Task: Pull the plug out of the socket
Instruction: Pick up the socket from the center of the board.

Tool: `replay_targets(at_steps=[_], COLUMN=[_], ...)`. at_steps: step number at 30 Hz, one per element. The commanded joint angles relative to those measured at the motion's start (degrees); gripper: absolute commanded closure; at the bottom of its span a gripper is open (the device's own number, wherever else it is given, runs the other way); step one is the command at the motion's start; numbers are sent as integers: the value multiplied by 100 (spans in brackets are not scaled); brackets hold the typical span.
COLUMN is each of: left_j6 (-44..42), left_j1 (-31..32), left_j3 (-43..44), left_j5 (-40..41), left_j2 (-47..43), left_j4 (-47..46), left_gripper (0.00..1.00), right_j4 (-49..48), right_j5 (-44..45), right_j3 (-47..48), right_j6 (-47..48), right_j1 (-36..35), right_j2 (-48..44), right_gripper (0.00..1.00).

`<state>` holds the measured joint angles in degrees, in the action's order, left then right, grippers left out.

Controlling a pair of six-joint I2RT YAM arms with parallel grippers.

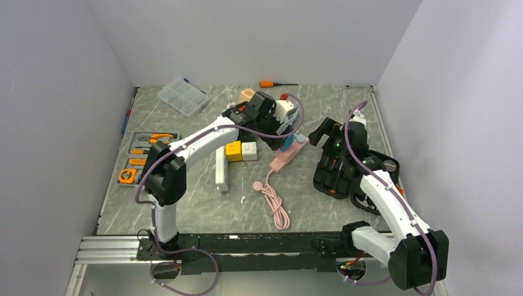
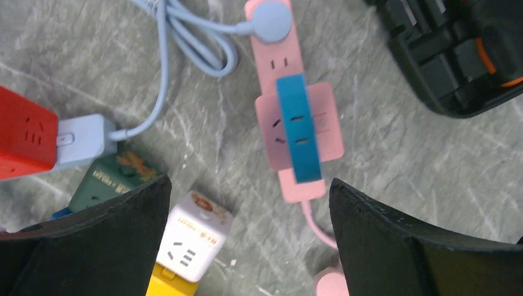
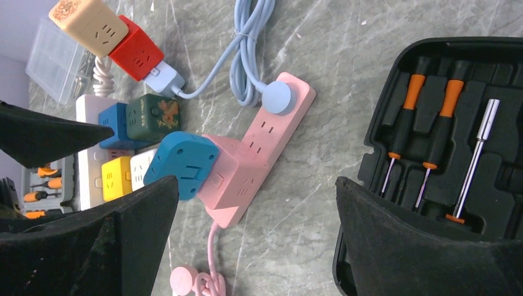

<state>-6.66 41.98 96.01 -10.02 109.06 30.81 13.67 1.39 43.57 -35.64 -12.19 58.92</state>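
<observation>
Your L gripper (image 2: 247, 200) hangs over the pink power strip (image 2: 271, 58), fingers spread wide, nothing between them. The lt-blue plug (image 2: 271, 21) sits in the strip's far end, at the top edge of the L wrist view. It's ahead of the finger gap & roughly in line w/ it, not touching either finger.

Your R gripper (image 3: 256, 185) is spread wide too, & empty. In its view the plug lies up-centre, between the two fingers' lines, w/ the strip running diagonally under the gap. From the top cam that gripper is off to the strip's right, by the tool case (image 1: 336, 176), apart from the strip.

Shapes & surfaces:
- Plug: flat round disc, smooth matte plastic.
- Cable (image 2: 163, 80): thin, lt-blue, looped in a bundle beside the strip, then runs to a boxy lt-blue connector (image 2: 83, 140) in a red cube socket (image 2: 21, 139).
- Mid-strip: a blue adapter (image 2: 299, 129) w/ rounded corners on a pink block (image 2: 327, 123).
- Fingers (image 2: 105, 240): black, wedge-shaped, grainy.
- Table (image 2: 401, 185): grey marble look, white veins.
- Case: black moulded plastic.
</observation>
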Motion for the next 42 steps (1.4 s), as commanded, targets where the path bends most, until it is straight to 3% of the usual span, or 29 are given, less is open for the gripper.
replay_targets(at_steps=[1,5,19,27,39,42], left_j6=[450,319,-226,180,624,914], left_j1=[324,583,738,727,729,707], left_j3=[-226,-410,-748,-539,-820,-874], left_j5=[281,874,1755,548,846,828], left_j2=[-107,41,560,851,945,906], left_j4=[-1010,-1288,-1956,-1357,-1782,-1994], left_gripper=[1,1,1,1,1,5], right_j4=[-276,-368,-343,-351,-446,-492], right_j5=[-104,-43,-15,-96,-274,-312], right_j3=[159,154,390,384,305,213], right_j6=[-7,108,206,233,211,207], right_j1=[91,111,151,149,151,150], right_j2=[-114,-172,76,146,43,24], right_gripper=[0,0,0,0,0,0])
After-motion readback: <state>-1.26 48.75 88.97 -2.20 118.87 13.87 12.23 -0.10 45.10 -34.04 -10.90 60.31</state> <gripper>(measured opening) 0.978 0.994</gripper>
